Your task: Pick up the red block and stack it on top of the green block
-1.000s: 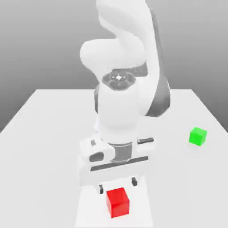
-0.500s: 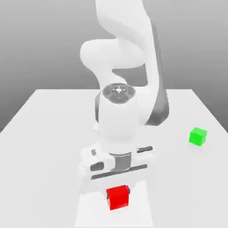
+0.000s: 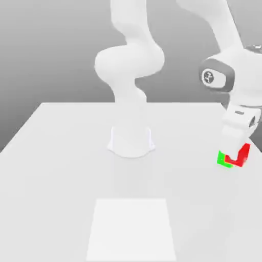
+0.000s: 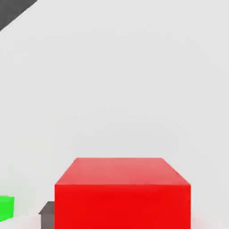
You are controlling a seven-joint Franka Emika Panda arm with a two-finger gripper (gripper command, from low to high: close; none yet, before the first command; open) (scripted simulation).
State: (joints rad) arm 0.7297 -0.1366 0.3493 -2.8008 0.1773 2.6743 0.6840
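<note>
Over at the exterior view's right, the Panda gripper (image 3: 237,153) has its fingers closed on the red block (image 3: 245,154), gripping it! The red block overlaps the green block (image 3: 223,159) in the exterior view, partly covering it, and in the hand view green sits apart from red, down by the white tabletop (image 3: 61,174). Whether the two touch, can't tell.
</note>
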